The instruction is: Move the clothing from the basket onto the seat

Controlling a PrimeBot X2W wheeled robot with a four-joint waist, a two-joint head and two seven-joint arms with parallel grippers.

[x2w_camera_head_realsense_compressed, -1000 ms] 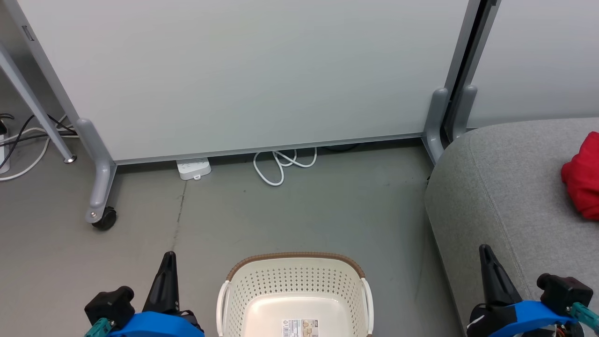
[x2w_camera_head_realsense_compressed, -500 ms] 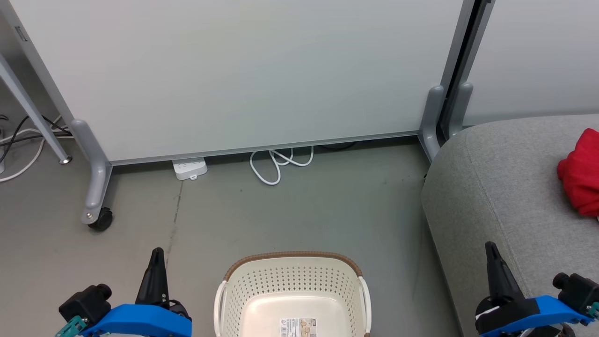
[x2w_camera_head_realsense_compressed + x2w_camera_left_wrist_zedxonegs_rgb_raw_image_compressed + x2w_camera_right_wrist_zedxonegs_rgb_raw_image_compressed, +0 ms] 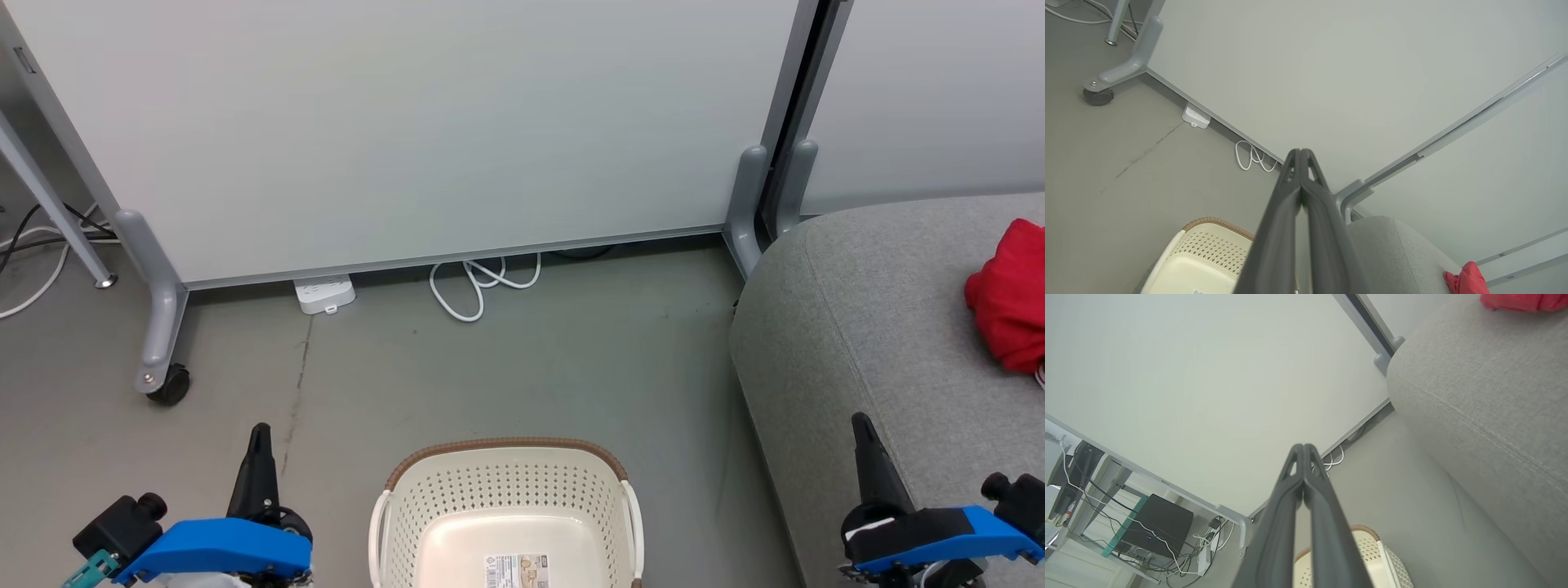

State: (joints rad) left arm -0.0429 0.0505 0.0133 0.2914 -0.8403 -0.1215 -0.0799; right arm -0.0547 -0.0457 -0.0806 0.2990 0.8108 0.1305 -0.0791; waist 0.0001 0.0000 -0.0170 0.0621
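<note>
— Grey floor (image 3: 490, 367) and a big white board (image 3: 408, 122) are in front of us. Where is the clothing?
— We see the clothing (image 3: 1008, 306), a red heap, lying on the seat (image 3: 857, 327), far over on our right. It runs off the edge of the head view, so we cannot tell if it is one piece or two.
— And the basket (image 3: 506, 445)?
— It stands on the floor between our two hands, apart from the seat. We can see its pale bottom with a sticker (image 3: 516, 569) on it.
— What about our hands?
— Our left hand (image 3: 260, 441) and our right hand (image 3: 862, 433) are both closed tight, and they hold nothing.
— So which step are we at?
— We think the moving is done, or almost. Next we should look at the near part of the basket, which is cut off. If red cloth is there, we must open a hand, reach down and pinch it softly.
</note>
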